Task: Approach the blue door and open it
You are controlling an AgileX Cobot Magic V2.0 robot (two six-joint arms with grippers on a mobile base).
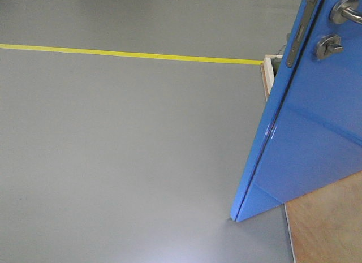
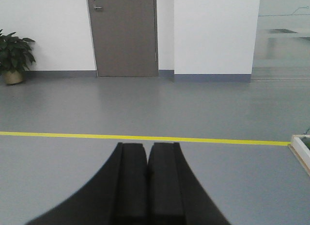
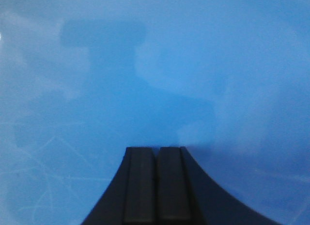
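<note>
the blue door (image 1: 305, 133) stands ajar at the right of the front view, its free edge swung out over the grey floor (image 1: 113, 150), lever (image 1: 346, 11) and round lock (image 1: 329, 46) up near the top corner. the right gripper (image 3: 156, 186) has its fingers pressed together, holding nothing, and straight ahead of it there is only glossy blue panel, filling the view; whether the tips touch it cannot be told. the left gripper (image 2: 147, 186) is likewise pressed shut and empty, with open floor, a yellow line (image 2: 145, 138) and a far grey door (image 2: 125, 34) ahead of it.

risks, as i judge them: closed tips pushing on slick paint could skid sideways and lose the door; a push near the hinge side would give little swing. the base could also clip the door's lower corner (image 1: 236, 216) if it rolls forward.
</note>
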